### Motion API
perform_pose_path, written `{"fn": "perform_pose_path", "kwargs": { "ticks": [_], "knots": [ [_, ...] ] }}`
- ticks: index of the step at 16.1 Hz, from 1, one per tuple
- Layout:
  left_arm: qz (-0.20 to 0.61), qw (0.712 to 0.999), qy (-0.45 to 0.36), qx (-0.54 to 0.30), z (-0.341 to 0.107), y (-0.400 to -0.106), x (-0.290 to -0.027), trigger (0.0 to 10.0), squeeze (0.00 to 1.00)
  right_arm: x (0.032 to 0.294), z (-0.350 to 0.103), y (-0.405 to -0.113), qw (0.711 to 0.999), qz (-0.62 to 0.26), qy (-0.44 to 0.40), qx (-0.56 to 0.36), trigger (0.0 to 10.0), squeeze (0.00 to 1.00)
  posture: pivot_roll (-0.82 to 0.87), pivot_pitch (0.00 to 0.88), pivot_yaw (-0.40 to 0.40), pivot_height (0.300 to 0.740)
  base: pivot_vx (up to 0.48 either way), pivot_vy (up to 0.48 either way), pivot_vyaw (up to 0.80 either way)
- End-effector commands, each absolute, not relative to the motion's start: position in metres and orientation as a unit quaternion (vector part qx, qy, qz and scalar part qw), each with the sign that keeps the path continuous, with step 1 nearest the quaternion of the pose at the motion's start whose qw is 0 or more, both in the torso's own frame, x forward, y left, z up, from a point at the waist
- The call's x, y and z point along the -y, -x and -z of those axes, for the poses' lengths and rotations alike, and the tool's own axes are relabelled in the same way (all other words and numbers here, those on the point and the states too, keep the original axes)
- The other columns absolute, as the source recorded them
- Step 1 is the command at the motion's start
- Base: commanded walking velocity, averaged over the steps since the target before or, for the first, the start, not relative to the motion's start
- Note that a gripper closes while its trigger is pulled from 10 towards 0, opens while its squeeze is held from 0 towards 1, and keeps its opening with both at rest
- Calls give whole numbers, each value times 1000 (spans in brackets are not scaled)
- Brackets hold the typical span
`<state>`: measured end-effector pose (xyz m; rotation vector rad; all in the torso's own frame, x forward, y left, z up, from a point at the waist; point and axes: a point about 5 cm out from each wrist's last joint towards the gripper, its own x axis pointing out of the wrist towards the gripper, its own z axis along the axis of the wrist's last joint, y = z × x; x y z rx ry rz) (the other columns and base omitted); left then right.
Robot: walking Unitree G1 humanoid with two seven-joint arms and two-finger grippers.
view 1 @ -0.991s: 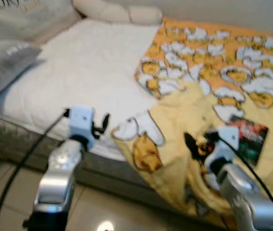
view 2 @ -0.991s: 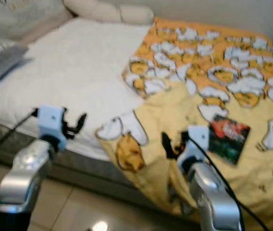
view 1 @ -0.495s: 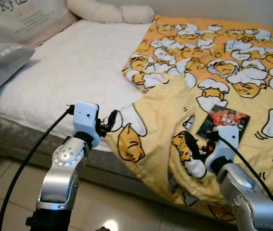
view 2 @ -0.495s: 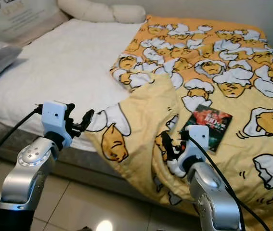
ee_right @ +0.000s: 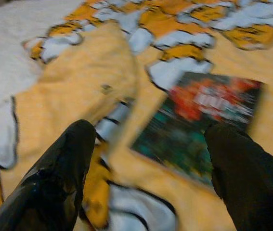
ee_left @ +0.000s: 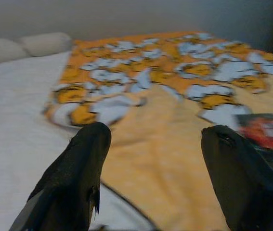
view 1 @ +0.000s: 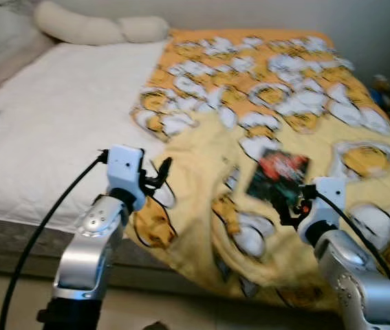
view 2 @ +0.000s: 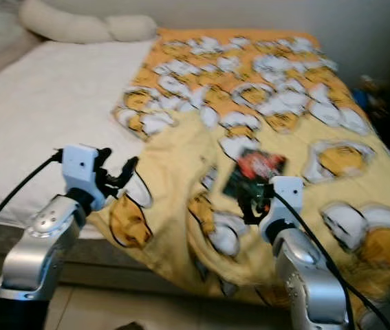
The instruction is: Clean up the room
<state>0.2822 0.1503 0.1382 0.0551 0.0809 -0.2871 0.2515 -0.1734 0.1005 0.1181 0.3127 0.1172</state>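
— Any lettering to read anywhere?
— Nothing legible. Pale marks across the red upper part of the dark book [ee_right: 208, 120] cover, too blurred to spell out.
— Same from the head views?
— Same. Just a red and green smear on the book lying on the yellow egg-print blanket [view 1: 298, 103].
— Labels on the white end effector housings?
— None to make out.
— Blanket print?
— Cartoon egg figures only, no words or numbers to read.
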Motion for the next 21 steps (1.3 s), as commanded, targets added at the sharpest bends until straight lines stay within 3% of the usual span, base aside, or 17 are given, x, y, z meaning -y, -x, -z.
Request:
{"fn": "perform_pose_path", "kwargs": {
  "ticks": [1, 9, 10, 11, 12, 17, 18, 19, 21],
  "knots": [
    [140, 989, -30, -35, -142, -284, -153, 10000, 0, 169, -103, -252, 984, -68, -59, -154, 10000, 0, 11, 0, 35, 740, 375, 0, -569],
    [149, 988, -20, -45, -142, -280, -151, 10000, 0, 176, -105, -256, 984, -61, -62, -155, 10000, 0, 13, 0, 32, 740, 274, 0, -64],
    [167, 984, -19, -52, -141, -278, -148, 10000, 0, 182, -105, -257, 983, -57, -59, -162, 10000, 408, 13, 0, 33, 740, 0, 0, 0],
    [181, 982, -8, -54, -141, -277, -146, 10000, 0, 186, -105, -257, 982, -55, -62, -170, 10000, 973, 13, 0, 34, 740, 0, 0, 0],
    [203, 977, 0, -59, -142, -276, -144, 10000, 1000, 194, -104, -259, 980, -51, -71, -180, 10000, 1000, 14, 0, 29, 740, 0, 0, 0],
    [280, 955, -25, -98, -143, -278, -143, 10000, 1000, 230, -98, -268, 965, -17, -81, -248, 10000, 1000, 15, 0, 32, 740, 0, 0, 0],
    [325, 939, -24, -109, -144, -277, -138, 10000, 1000, 243, -94, -271, 958, -1, -98, -269, 10000, 1000, 11, 0, 40, 740, 0, 0, 0],
    [402, 905, -29, -136, -144, -274, -131, 10000, 1000, 261, -87, -275, 944, 23, -140, -297, 10000, 1000, 15, 0, 40, 740, 0, 0, 0],
    [462, 871, -39, -163, -142, -271, -126, 10000, 1000, 269, -81, -277, 925, 34, -218, -310, 10000, 1000, 8, 0, 58, 740, 0, 0, 0]
  ]
}}
